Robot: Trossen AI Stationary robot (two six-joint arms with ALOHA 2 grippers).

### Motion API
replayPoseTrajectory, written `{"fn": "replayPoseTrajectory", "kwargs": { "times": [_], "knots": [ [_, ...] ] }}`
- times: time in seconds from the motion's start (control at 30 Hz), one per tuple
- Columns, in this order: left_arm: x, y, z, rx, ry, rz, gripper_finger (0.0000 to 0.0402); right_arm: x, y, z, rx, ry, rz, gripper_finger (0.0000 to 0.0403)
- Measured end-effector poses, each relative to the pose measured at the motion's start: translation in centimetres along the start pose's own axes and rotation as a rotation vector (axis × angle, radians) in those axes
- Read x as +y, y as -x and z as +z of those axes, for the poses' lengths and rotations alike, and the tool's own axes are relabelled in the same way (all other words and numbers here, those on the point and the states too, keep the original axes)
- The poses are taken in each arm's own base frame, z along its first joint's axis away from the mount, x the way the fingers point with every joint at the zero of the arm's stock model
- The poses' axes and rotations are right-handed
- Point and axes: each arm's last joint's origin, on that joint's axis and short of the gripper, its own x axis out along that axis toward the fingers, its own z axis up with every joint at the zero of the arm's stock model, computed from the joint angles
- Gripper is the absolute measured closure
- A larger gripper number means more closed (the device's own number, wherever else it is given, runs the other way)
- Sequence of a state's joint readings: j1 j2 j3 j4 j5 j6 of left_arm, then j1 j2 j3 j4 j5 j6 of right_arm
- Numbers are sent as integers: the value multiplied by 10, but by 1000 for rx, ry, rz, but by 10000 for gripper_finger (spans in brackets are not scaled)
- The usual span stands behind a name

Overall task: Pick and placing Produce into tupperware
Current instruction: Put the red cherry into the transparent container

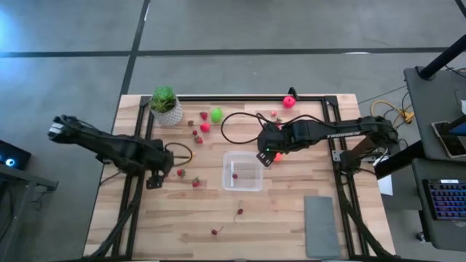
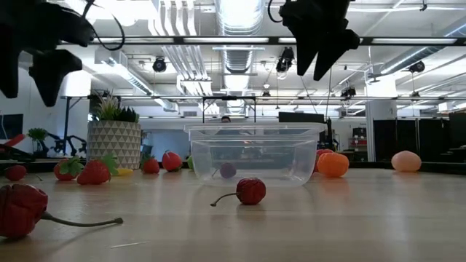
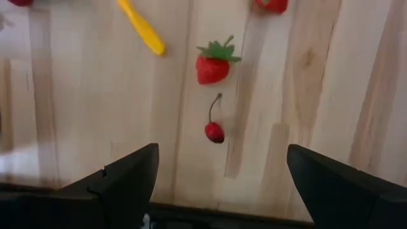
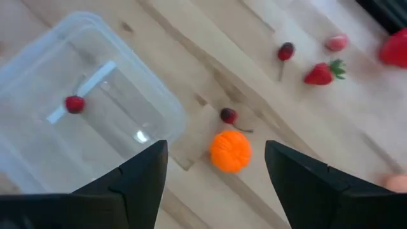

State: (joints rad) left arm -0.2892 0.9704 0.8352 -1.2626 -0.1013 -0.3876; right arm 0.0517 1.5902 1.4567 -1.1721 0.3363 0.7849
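- Right gripper (image 4: 216, 175) hovering above table just right of the tupperware (image 1: 242, 172) at high-view centre; jaws spread, nothing between them.
- Directly under it in right wrist view: orange ball (image 4: 230, 151), sitting on the wood just beside the container's corner, small dark cherry (image 4: 228, 116) touching or nearly touching it. Likely a later pick.
- Left gripper (image 3: 216, 191) at left-centre of high view, fingers wide apart and empty, poised over a cherry (image 3: 214, 131) with a strawberry (image 3: 213, 63) just beyond; yellow toy piece (image 3: 141, 27) near upper edge of that wrist view.
- Tupperware holds one small red piece (image 4: 74, 104) so far; rest of the produce outside: cluster near potted plant (image 1: 164, 104) upper left incl. lime-green piece (image 1: 216, 113), pink ball (image 1: 289, 101) at top, two cherries (image 1: 239, 212) lower centre.
- Judged progress: early, most pieces left.
- Handling guess: pieces look light, hard plastic, smooth – round ones prone to rolling or squirting out of a pinch. Take the ball across its widest line, jaws straddling centre, straight descent.
- Cherries: grip the body, not the stem; stem thin and likely flexible.
- Tupperware light, clear, thin-walled – likely slides if bumped; with the ball this close to its corner, risk of a finger catching the rim.
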Motion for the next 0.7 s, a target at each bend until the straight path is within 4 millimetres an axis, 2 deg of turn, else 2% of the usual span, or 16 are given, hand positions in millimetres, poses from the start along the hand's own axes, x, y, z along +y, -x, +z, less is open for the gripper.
{"fn": "replayPoseTrajectory", "kwargs": {
  "times": [0.23, 0.43, 0.7],
  "knots": [
    [-15, -17, -13, -74, 43, -33, 71, -8, -4, 6, -11, 16, -45, 150],
    [-18, -39, -29, -61, 114, -26, 71, -18, -11, 12, -5, 31, -67, 150],
    [-18, -69, -33, -95, 245, 28, 72, -23, -20, 13, 5, 23, -85, 154]
  ]
}}
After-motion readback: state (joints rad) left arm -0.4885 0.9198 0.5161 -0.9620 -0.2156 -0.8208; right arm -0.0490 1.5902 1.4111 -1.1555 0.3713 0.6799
